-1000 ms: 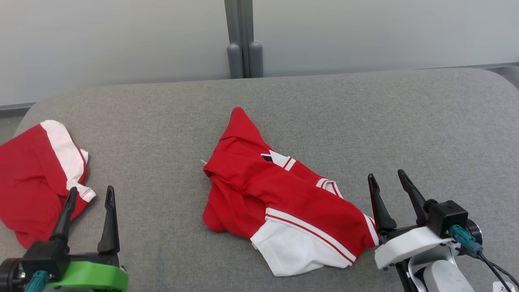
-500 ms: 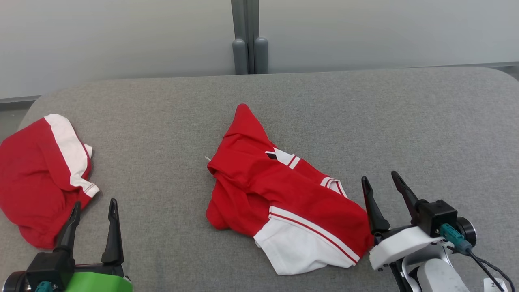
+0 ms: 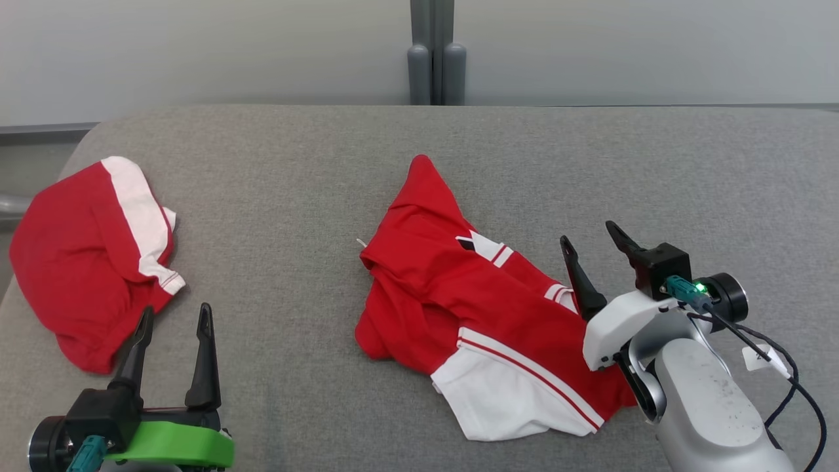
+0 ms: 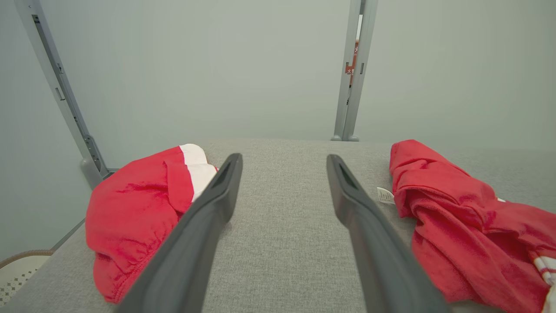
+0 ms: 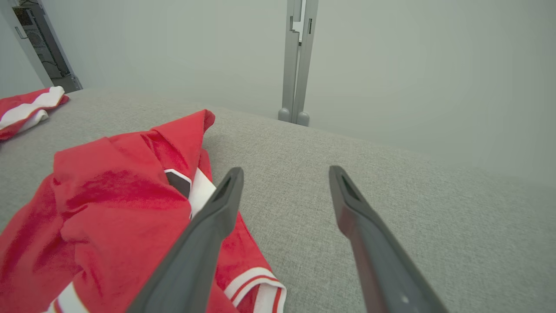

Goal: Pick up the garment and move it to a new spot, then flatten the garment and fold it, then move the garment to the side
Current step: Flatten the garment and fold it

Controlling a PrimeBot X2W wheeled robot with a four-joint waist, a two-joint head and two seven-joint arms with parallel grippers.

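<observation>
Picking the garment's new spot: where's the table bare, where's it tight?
Bare: the strip between the crumpled garment and the second red garment; the far band of the table along the wall; far right beyond the right gripper. Crowded: near right, where that arm overlaps the garment; near left, around the left gripper.

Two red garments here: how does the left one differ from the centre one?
The left garment is bunched into a rounded heap at the left edge of the grey surface; the centre garment sprawls diagonally mid-surface. The left garment shows one broad white band; the centre garment has thin stripes, a white panel and a small black patch. Both are red and white, crumpled, ungripped.
</observation>
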